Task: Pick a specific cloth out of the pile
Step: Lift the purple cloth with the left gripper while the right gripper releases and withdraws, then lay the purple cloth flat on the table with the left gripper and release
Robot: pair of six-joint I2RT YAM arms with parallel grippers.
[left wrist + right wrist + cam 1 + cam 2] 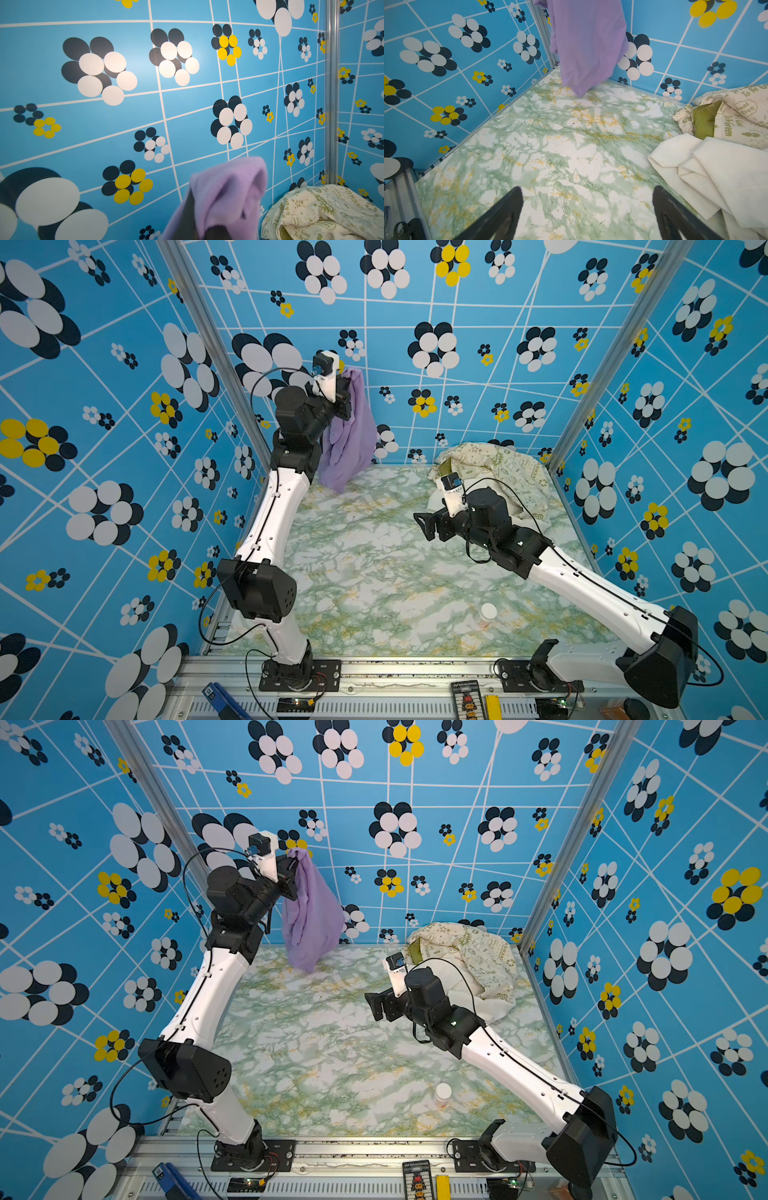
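The lilac-purple cloth (pixel 351 435) (pixel 311 915) hangs limp from my left gripper (pixel 345 400) (pixel 291 880), which is raised high by the back-left corner and shut on its upper edge. Its lower tip (pixel 580 93) reaches down close to the marble table. In the left wrist view the cloth (pixel 228 193) drapes over the dark fingers and hides their tips. The pile (pixel 498 472) (pixel 469 957) (pixel 322 212) of doodle-printed and cream-white fabric (pixel 716 166) lies at the back right. My right gripper (pixel 424 526) (pixel 374 1004) (pixel 587 193) hovers well above the table beside the pile, open and empty.
A small white-capped bottle (pixel 486 614) (pixel 442 1094) stands on the marble table (pixel 374 564) near the front right. Patterned blue walls with aluminium corner posts (pixel 615 356) enclose three sides. Tools lie on the front rail (pixel 469 697).
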